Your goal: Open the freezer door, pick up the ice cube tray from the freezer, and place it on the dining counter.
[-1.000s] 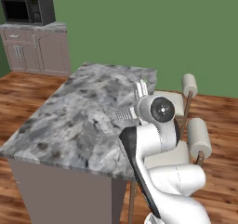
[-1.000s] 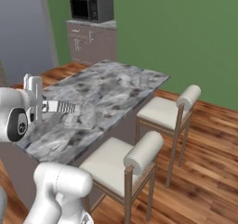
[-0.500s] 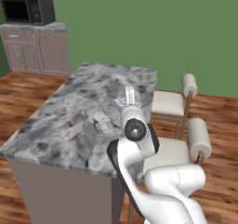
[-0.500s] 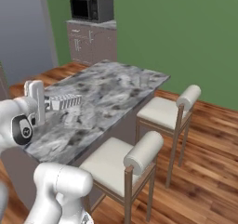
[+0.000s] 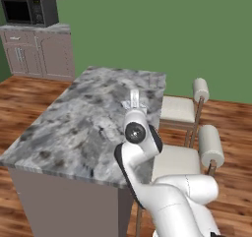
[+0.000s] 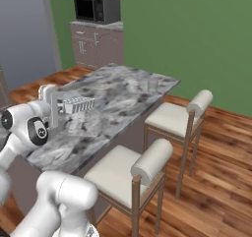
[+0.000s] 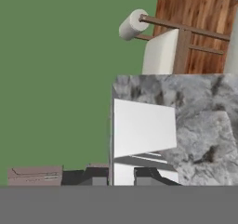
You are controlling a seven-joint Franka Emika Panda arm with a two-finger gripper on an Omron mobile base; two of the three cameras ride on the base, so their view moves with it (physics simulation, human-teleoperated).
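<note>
- Nowhere can any writing or brand be read; the microwave point(image 6: 96, 10) at the top of the right base view has a plain dark front.
- Fingers of the gripper point(image 6: 60, 106) pinch the ice cube tray point(image 6: 77, 104), left of centre in that view, held level over the dining counter point(image 6: 123, 96).
- Since a second ago the arm has swung from lying sideways to pointing away from the base, carrying the tray further over the stone.
- Two white-cushioned stools point(image 5: 189, 112) stand along the counter's right side; wood floor point(image 6: 216, 172), green wall point(image 5: 172, 29).
</note>
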